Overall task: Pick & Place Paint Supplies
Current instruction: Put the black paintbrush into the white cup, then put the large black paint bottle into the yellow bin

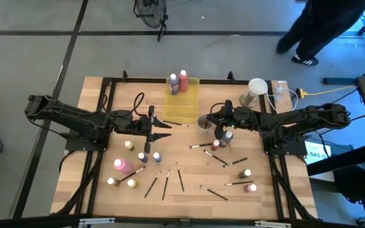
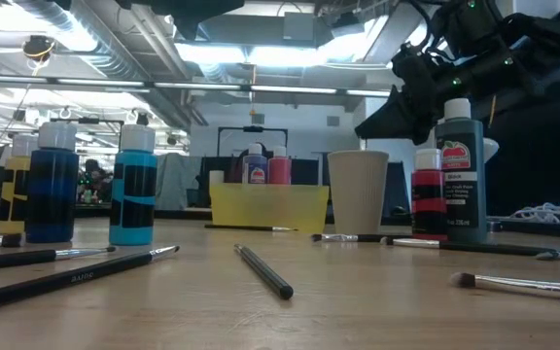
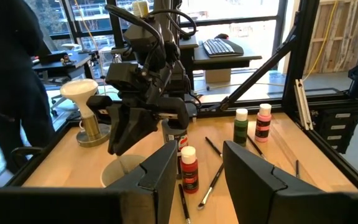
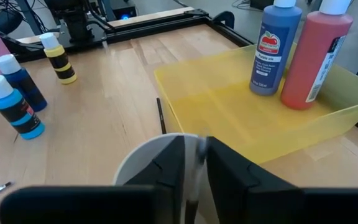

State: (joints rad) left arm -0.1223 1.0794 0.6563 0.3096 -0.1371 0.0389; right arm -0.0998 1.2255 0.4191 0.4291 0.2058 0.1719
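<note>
High view looks straight down, low view level across; both show the yellow tray (image 1: 184, 100).

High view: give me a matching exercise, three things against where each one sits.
Things:
1. red bottle
2. pink bottle
3. cup

Places:
A. just outside the yellow tray, by its corner
B. standing inside the tray
C. out on the table, on the left arm's side

Pairs: 1-B, 2-C, 3-A
</note>
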